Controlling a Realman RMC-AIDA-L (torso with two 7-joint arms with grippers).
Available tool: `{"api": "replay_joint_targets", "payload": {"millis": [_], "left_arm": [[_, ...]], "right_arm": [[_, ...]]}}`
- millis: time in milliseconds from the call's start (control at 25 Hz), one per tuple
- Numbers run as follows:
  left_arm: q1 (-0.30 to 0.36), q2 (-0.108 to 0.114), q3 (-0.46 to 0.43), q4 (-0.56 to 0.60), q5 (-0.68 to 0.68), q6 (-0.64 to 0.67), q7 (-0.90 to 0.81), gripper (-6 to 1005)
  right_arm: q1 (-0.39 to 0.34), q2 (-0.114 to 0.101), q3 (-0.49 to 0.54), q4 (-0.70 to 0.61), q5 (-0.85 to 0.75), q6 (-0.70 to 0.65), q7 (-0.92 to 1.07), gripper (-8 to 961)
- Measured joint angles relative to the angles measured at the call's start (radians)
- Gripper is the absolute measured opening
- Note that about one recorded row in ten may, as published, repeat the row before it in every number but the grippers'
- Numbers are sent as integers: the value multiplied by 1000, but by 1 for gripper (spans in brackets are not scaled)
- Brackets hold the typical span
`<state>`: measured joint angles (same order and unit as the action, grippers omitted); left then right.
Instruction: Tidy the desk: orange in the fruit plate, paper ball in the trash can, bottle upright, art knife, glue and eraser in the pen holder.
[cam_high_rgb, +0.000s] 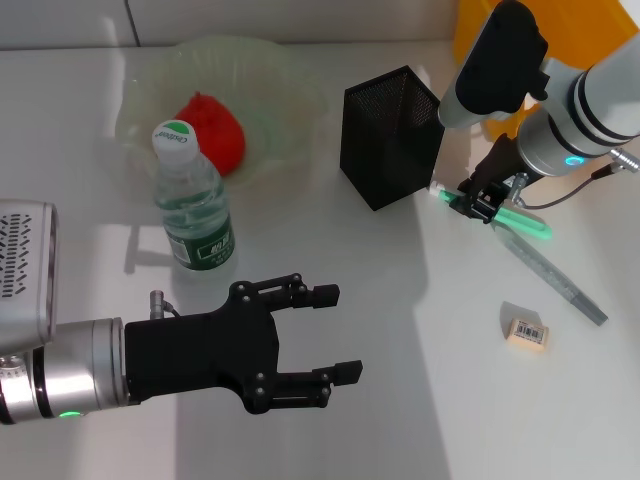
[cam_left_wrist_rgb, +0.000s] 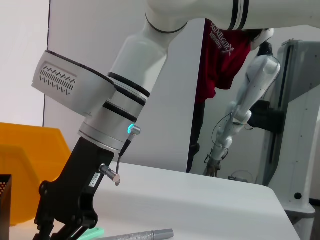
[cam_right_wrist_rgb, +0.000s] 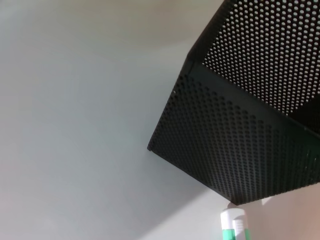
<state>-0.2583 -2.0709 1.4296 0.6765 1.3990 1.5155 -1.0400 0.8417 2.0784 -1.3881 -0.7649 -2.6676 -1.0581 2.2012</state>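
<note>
Right end effector (cam_high_rgb: 478, 203) is low over the surface (cam_high_rgb: 400, 420), fingers closed on the green-and-white glue (cam_high_rgb: 505, 215) near its white end. Glue lies tilted, its green end angled away from the holder (cam_high_rgb: 390, 135). Holder stands just beside the right end effector, toward the robot's left; right wrist view shows the glue's white tip just below the holder's mesh corner, not inside.

Left end effector (cam_high_rgb: 300, 345) hangs open and empty, near side of the surface, holding nothing (looks idle).

Outward from the right end effector:
- Knife (cam_high_rgb: 555, 278), grey, flat on the surface just past the glue's green end, nearer the robot.
- Eraser (cam_high_rgb: 527, 333) flat on the surface, nearer the robot than the knife, apart from it.
- Bottle (cam_high_rgb: 192, 200) upright, well off to the left beside the plate (cam_high_rgb: 145, 90).
- Plate holds a red-orange fruit (cam_high_rgb: 213, 130), likely the task's orange.

Status, as I read it:
- Done: bottle upright, fruit in plate.
- In hand: glue, gripped but not yet in holder.
- Left: knife, eraser.
- Paper ball: not in view, can't tell; the orange bin is likely the trash can.
</note>
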Motion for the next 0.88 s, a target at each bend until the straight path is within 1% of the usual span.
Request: {"api": "replay_joint_targets", "payload": {"millis": [80, 200, 320, 480, 560, 680, 760, 880], "left_arm": [[0, 0, 0, 0, 0, 0, 0, 783], [1, 0, 0, 0, 0, 0, 0, 783], [2, 0, 0, 0, 0, 0, 0, 783], [2, 0, 0, 0, 0, 0, 0, 783], [3, 0, 0, 1, 0, 0, 0, 783], [3, 0, 0, 3, 0, 0, 0, 783], [3, 0, 0, 3, 0, 0, 0, 783], [4, 0, 0, 5, 0, 2, 0, 783]], "right_arm": [[1, 0, 0, 2, 0, -3, 0, 239], [-8, 0, 0, -22, 0, -21, 0, 207], [-29, 1, 6, -83, 0, -59, 0, 174], [-58, 3, 54, -180, 1, -127, 9, 181], [-72, 3, 94, -240, 5, -178, 14, 185], [-105, 4, 144, -365, 40, -261, 30, 190], [-145, 3, 178, -484, 103, -321, 39, 194], [-213, 2, 202, -645, 195, -357, 40, 199]]}}
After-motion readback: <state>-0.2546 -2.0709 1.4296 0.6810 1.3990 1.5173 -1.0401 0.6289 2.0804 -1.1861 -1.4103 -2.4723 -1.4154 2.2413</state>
